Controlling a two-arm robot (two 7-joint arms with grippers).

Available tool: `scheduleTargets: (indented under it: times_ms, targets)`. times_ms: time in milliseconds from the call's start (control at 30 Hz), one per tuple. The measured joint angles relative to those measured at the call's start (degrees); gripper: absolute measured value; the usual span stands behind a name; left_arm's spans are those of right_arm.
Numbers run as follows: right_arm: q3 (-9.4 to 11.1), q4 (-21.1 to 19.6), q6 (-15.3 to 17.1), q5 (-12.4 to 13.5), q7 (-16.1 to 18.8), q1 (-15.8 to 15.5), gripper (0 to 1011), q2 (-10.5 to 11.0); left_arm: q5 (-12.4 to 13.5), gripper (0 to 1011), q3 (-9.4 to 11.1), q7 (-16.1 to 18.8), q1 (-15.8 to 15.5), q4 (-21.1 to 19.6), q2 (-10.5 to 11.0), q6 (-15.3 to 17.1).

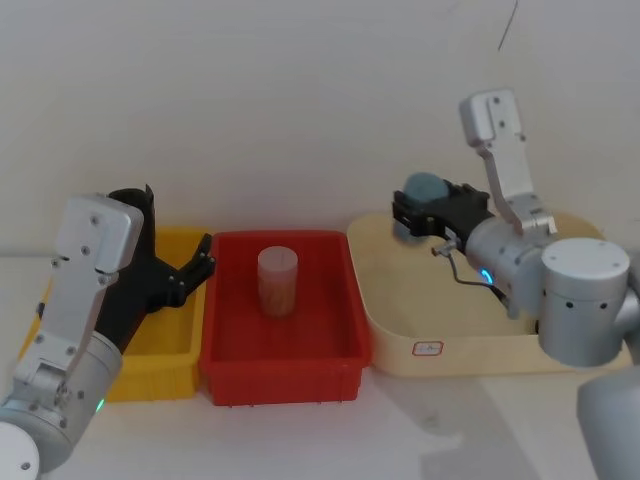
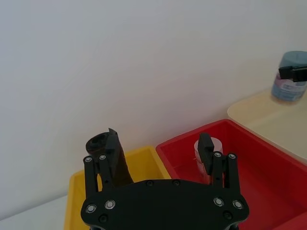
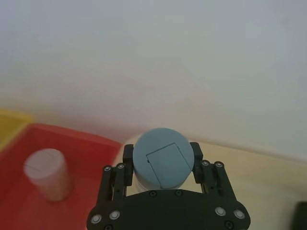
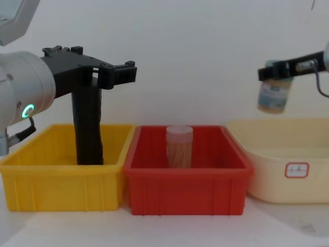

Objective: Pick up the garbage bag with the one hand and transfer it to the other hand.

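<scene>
Left hand (image 2: 158, 148): fingers spread wide and holding nothing. It hovers above the yellow bin. One finger (image 2: 111, 143) sits just beside the top of the garbage bag, though contact there cannot be told. The other finger reaches over toward the red bin.
Garbage bag (image 4: 88, 128): a black roll standing upright inside the yellow bin (image 4: 61, 177), its top rising well above the rim.
Yellow bin: at the left end of the row on the counter (image 1: 400, 430), touching the red bin.
Red bin (image 4: 187, 180): middle of the row, with a clear capped jar (image 4: 179, 146) standing upright in it.
Cream tray (image 1: 470, 350): at the right end of the row, just beside the red bin, with a small white label on its near wall.
Right hand (image 3: 162, 165): raised above the far left part of the cream tray, fingers pinching a blue-lidded jar (image 3: 161, 157) from both sides and holding it clear of the tray.
</scene>
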Motion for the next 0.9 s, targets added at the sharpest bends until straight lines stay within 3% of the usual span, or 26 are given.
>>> scheduleTargets:
  times_ms: [133,300,467,900]
  targets:
    - [0.37,-0.03,-0.29,-0.64,-0.58,-0.74,707,0.58,0.00,1000,0.00,0.00,0.00,0.00,0.00,0.00]
    - [0.68,-0.74,-0.17,-1.19,-0.58,-1.87,890,1.40,0.00,1000,0.00,0.00,0.00,0.00,0.00,0.00]
    - [1.06,-1.65,0.23,-1.23,-0.05,-2.89,995,1.82,0.00,1000,0.00,0.00,0.00,0.00,0.00,0.00]
    - [3.74,-5.42,0.39,1.76,1.81,-6.26,1000,0.69,0.00,1000,0.00,0.00,0.00,0.00,0.00,0.00]
